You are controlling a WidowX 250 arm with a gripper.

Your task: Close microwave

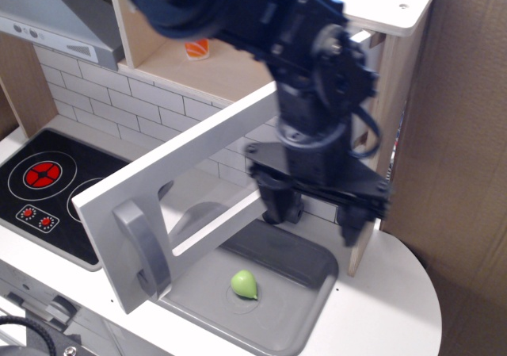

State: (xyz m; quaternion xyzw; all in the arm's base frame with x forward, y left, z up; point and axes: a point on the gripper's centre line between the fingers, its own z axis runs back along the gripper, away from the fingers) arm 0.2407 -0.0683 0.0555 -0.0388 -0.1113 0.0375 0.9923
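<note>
White-grey microwave [186,174] door stands swung wide over the sink [309,312], cabinet above at the back | black end effector [309,213], fingers spread, holding nothing, hangs beside the hinge end, probably to push it | green pear [245,284] lies in the sink

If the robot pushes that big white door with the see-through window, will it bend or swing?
The white-grey microwave door looks like a thick, flat wooden panel, so it would probably stay stiff, not bend. It stands wide open from the cabinet, so a push likely swings it on its hinge. Its grey bar handle looks solid, probably not fragile.
</note>
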